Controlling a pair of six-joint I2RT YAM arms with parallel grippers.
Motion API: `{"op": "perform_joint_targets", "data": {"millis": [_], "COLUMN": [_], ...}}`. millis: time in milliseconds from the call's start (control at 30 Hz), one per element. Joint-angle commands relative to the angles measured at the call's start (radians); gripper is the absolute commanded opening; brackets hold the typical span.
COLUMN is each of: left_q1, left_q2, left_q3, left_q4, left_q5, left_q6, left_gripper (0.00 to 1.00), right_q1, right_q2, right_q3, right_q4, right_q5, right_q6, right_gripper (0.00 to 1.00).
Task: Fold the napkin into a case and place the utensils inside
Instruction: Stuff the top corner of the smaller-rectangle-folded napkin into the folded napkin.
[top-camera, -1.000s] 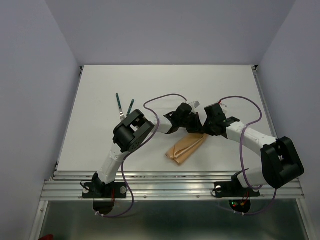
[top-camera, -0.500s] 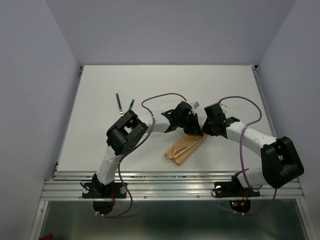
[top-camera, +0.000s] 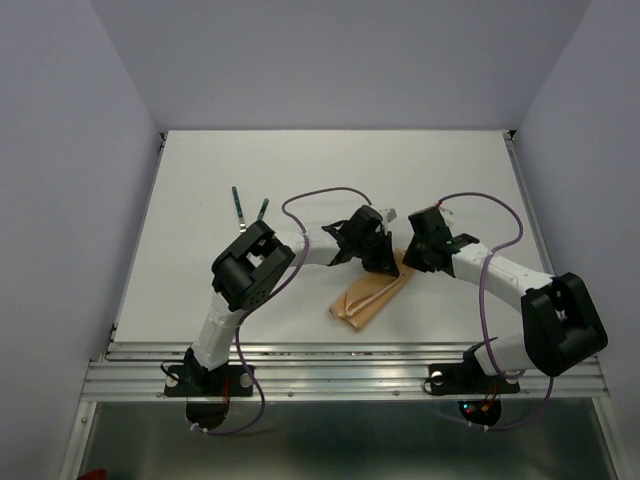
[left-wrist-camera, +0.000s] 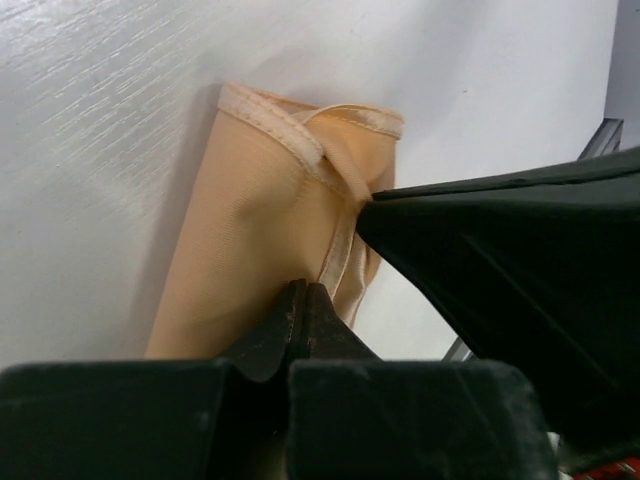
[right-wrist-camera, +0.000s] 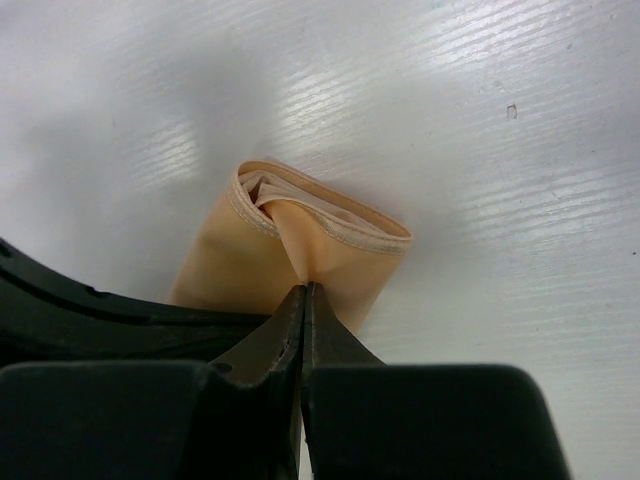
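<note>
The peach-tan napkin (top-camera: 372, 295) lies folded as a narrow case (right-wrist-camera: 300, 240), running diagonally across the table's middle. Both grippers meet at its far end. My left gripper (top-camera: 385, 263) is shut, its tips (left-wrist-camera: 305, 290) against the cloth where a hem strip runs into them. My right gripper (top-camera: 409, 262) is shut too, its tips (right-wrist-camera: 303, 288) pinching a small tented fold of the top layer at the open mouth. Two utensils (top-camera: 238, 204) with thin dark green handles lie at the far left, their lower ends hidden behind my left arm's elbow.
My left arm's elbow (top-camera: 250, 272) bulges out at the left, just in front of the utensils. A metal rail (top-camera: 330, 352) runs along the near table edge. Grey walls close in the sides and back.
The left arm's elbow has swung a little to the left and down, and its gripper has shifted slightly at the case's far end. The right arm and the napkin have barely moved.
</note>
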Motion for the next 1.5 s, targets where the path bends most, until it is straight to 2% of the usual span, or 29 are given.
{"op": "perform_joint_targets", "data": {"millis": [0, 300, 500, 700, 933, 1000, 1033, 1100, 1133, 1200, 1367, 1467], "left_q1": [-0.007, -0.007, -0.007, -0.007, -0.007, -0.008, -0.007, -0.007, -0.007, -0.008, -0.05, -0.117], "left_q2": [0.043, 0.112, 0.097, -0.04, -0.179, -0.222, -0.236, -0.264, -0.29, -0.331, -0.416, -0.466], "left_q3": [0.043, 0.103, 0.1, 0.056, 0.007, -0.015, -0.024, -0.055, -0.062, -0.085, -0.128, -0.161], "left_q4": [0.008, 0.01, 0.015, -0.036, -0.169, -0.198, -0.217, -0.232, -0.255, -0.298, -0.375, -0.403], "left_q5": [0.034, 0.065, 0.066, 0.019, -0.081, -0.104, -0.113, -0.138, -0.148, -0.193, -0.296, -0.368], "left_q6": [0.021, 0.022, 0.024, 0.068, 0.126, 0.137, 0.143, 0.154, 0.168, 0.183, 0.291, 0.362], "left_gripper": [0.0, 0.0, 0.0, 0.0, 0.01, 0.06, 0.12, 0.19, 0.27, 0.34, 0.42, 0.54], "right_q1": [0.003, 0.003, 0.003, 0.003, 0.003, 0.003, 0.003, 0.003, 0.003, 0.003, 0.003, 0.003], "right_q2": [0.0, 0.02, 0.042, 0.072, 0.078, 0.078, 0.078, 0.077, 0.077, 0.077, 0.083, 0.092], "right_q3": [0.033, 0.029, 0.021, 0.013, 0.016, 0.016, 0.016, 0.015, 0.015, 0.015, 0.023, 0.029], "right_q4": [0.025, 0.033, 0.036, 0.036, 0.04, 0.042, 0.042, 0.04, 0.04, 0.04, 0.042, 0.047], "right_q5": [-0.007, -0.016, -0.004, 0.027, 0.027, 0.029, 0.027, 0.026, 0.027, 0.027, 0.019, 0.013], "right_q6": [0.005, 0.004, 0.001, -0.002, 0.001, 0.001, 0.001, 0.001, 0.001, 0.001, -0.004, -0.005], "right_gripper": [0.01, 0.01, 0.01, 0.01, 0.01, 0.01, 0.01, 0.01, 0.01, 0.01, 0.01, 0.01]}}
